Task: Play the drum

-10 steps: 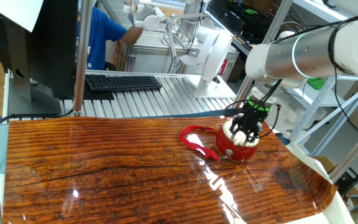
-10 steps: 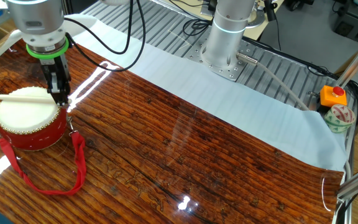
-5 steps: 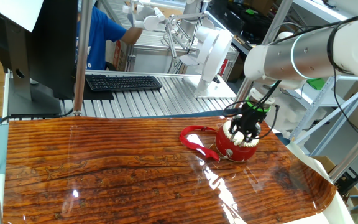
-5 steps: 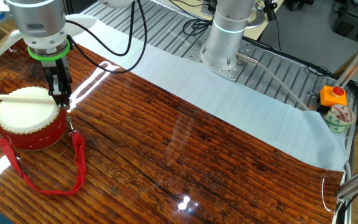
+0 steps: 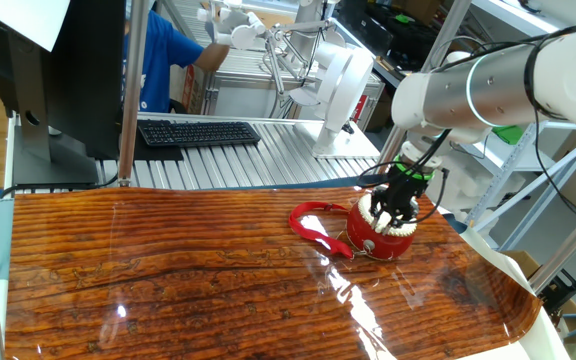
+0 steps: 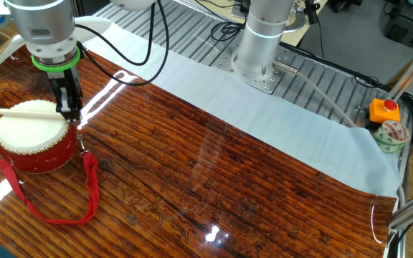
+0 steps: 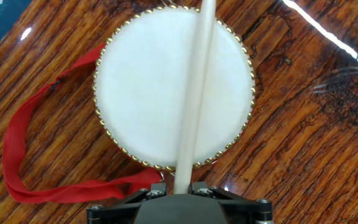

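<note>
Here the black two-finger gripper (image 7: 180,186) has its fingers drawn close together on the near end of a slim, pale wooden drumstick (image 7: 194,93), which it clamps right at the drum's rim. The stick lies flat across the drumhead, reaching from the gripper past the far edge.

The small squat red toy drum (image 6: 34,141) stands upright on the glossy, dark-grained wooden tabletop (image 6: 214,179), near the table's edge. Its round cream-white head is ringed with small brass-coloured studs, and its red ribbon strap (image 7: 23,149) trails in a loop over the wood beside it.

The silver-grey robot arm (image 5: 488,85) bends over the table from its round base (image 6: 259,43) on the slatted metal bench, with the green-ringed wrist directly above the drum's edge and the gripper (image 6: 69,107) pointing straight down.
</note>
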Robot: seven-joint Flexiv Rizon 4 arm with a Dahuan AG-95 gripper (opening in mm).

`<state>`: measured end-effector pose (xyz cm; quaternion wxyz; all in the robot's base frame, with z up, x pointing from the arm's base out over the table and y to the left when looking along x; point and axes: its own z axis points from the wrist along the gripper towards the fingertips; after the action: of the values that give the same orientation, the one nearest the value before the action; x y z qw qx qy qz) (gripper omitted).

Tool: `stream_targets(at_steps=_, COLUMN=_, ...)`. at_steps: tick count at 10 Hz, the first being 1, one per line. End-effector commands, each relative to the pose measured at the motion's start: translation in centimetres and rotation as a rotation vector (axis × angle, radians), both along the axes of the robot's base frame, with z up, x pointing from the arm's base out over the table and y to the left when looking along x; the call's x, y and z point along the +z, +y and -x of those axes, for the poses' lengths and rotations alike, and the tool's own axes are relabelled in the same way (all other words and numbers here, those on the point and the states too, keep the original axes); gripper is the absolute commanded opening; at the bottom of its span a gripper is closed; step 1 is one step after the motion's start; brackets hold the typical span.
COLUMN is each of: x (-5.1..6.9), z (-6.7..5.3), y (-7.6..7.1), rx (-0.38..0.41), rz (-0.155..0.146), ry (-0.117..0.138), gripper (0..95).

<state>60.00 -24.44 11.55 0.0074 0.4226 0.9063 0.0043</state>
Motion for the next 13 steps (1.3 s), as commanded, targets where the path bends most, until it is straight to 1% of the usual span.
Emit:
stream_targets(at_steps=1, x=0.0, z=0.0, y=0.0, rx=0.002, rz=-0.011, ry=0.002, gripper=0.0)
stream_targets(at_steps=4, x=0.1, z=0.0, y=-0.1, rx=-0.006, rz=-0.014, ry=0.009, gripper=0.0)
stream_targets(at_steps=6, x=0.5, z=0.3, y=-0.2, rx=-0.014, rz=-0.015, ry=0.014, gripper=0.0)
stream_targets(at_steps=8, x=1.1, z=0.9, y=-0.3, rx=-0.033, rz=-0.017, ry=0.025, gripper=0.0)
stream_targets(at_steps=10, x=2.3, z=2.3, y=0.6, rx=-0.054, rz=-0.017, ry=0.03, gripper=0.0)
stream_targets(at_steps=11, x=3.4, z=3.8, y=1.4, rx=-0.06, rz=-0.016, ry=0.033, gripper=0.0)
stream_targets(at_steps=12, x=4.0, z=4.4, y=1.8, rx=-0.061, rz=-0.016, ry=0.04, gripper=0.0)
stream_targets(at_steps=13, x=5.2, z=5.2, y=2.0, rx=-0.048, rz=-0.016, ry=0.059, gripper=0.0)
